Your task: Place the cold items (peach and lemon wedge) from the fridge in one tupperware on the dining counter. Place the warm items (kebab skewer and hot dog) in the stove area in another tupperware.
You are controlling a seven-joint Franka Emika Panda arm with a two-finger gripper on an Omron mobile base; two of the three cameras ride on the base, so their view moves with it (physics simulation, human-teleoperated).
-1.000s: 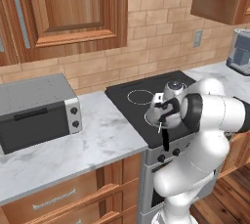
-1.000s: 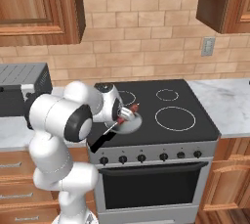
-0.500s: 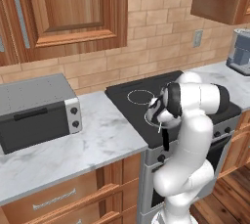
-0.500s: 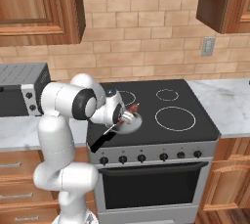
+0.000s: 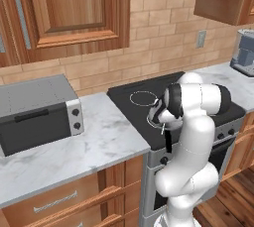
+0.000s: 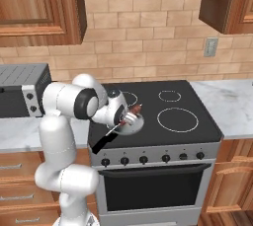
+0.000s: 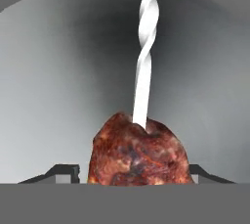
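The kebab skewer (image 7: 139, 154) showed mottled reddish-brown meat flecked with darker char on a twisted white stick, held in the gripper just above a pan (image 6: 132, 124) that was smooth grey inside with a black handle. The stove (image 6: 163, 114) was glossy black on top with thin white burner rings, above a grey steel front with dark knobs, while the counter (image 5: 84, 146) on the left was white marble with faint grey veins. The toaster oven (image 5: 37, 112) was grey with a dark door, the cabinets (image 5: 64, 8) were warm reddish wood, and the far wall (image 6: 148, 37) was tan brick with pale mortar lines.
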